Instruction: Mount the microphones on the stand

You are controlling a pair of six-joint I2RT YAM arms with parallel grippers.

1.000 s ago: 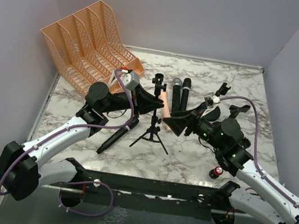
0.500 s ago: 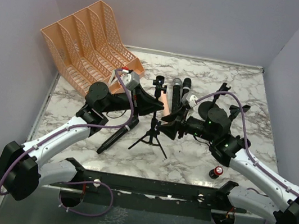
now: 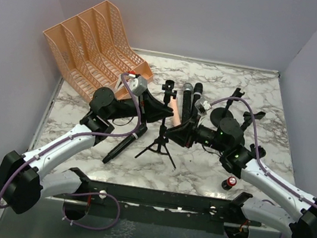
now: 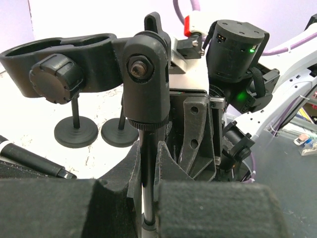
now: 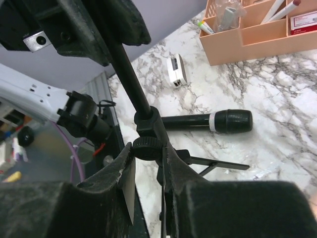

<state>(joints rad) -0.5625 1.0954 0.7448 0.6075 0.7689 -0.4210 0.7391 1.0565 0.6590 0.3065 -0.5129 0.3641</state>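
Both claws pinch the upright stand (image 3: 160, 140).
Left claw (image 4: 148, 168) high, right claw (image 5: 148, 161) low; microphones (image 3: 186, 99) lie just behind, lengthwise away from you, nearer right arm.

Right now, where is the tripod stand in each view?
Top view: tripod stand centre, between the two arms.
Left wrist: its clip and pole fill the centre.
Right wrist: its pole slants down from top left.
Shared landmark: left gripper clamped on the pole.
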